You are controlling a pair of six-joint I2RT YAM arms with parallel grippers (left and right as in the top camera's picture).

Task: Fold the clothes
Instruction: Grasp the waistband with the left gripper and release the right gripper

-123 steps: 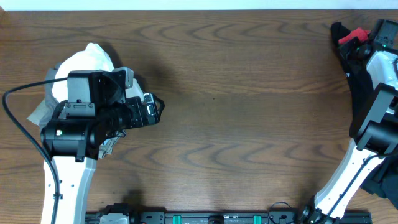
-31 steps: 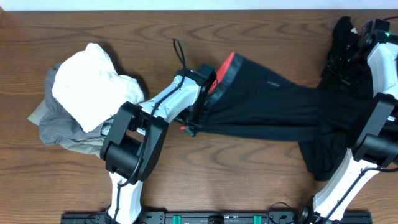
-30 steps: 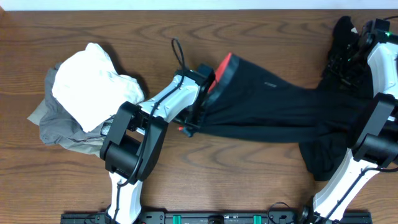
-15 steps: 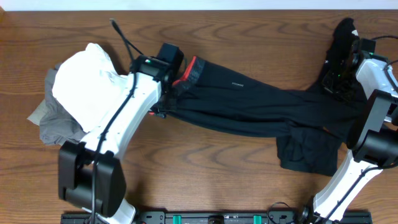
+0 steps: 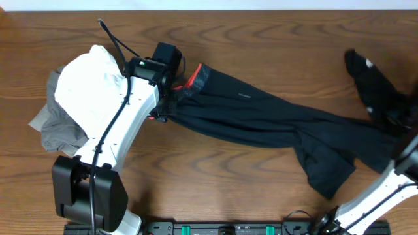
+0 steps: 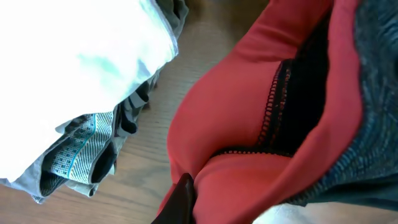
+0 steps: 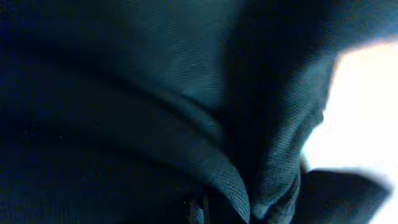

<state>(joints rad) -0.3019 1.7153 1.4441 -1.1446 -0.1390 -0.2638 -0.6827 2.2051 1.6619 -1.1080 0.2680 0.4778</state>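
A few seconds ago the middle of the counter (image 5: 261, 46) lay bare; now the black trousers (image 5: 274, 121) are drawn out long across it, the leg end flung further right than half a second back, so to my eye the spreading is nearly done and no fold has been made yet. The left claw (image 5: 171, 99) is clamped on the waistband (image 5: 199, 78), its red lining bunched against a dark fingertip (image 6: 183, 194) in the left wrist view, just beside the white garment (image 5: 88, 91) and the grey garment (image 5: 55, 137). The right claw (image 7: 198, 210) is buried in dark cloth at the far right edge; it is shut
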